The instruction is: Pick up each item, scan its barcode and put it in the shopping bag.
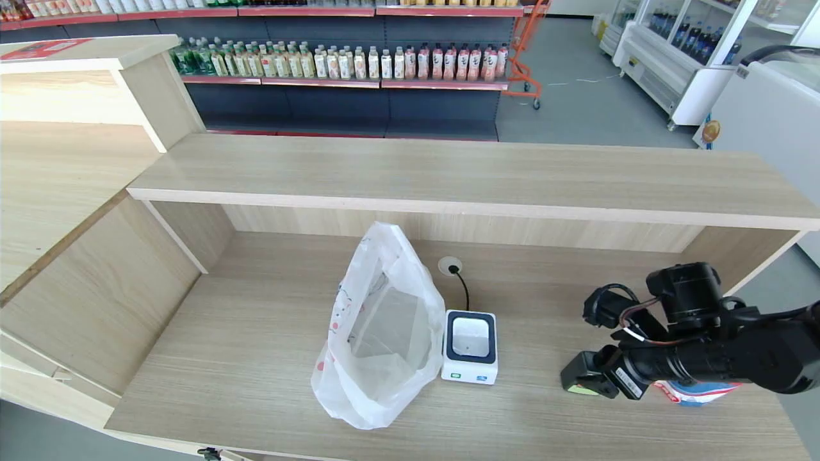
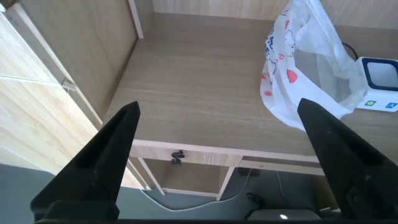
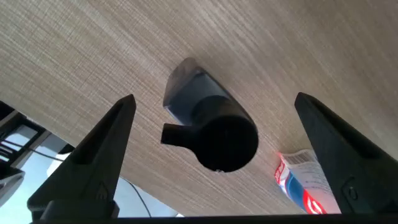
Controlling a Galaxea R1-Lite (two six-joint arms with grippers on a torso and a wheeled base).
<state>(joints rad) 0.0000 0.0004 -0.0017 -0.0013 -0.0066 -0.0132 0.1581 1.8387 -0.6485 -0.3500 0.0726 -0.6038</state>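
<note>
You see a pale counter with a fine wood grain. Your shopping bag is translucent white with red and dark printed spots. The scanner is white with a dark blue frame and small green and blue labels. The packet is white, blue and red.

The shopping bag stands mid-counter, the scanner just beside it on the right. Its cable runs back to a hole behind. A packet lies far right.
</note>
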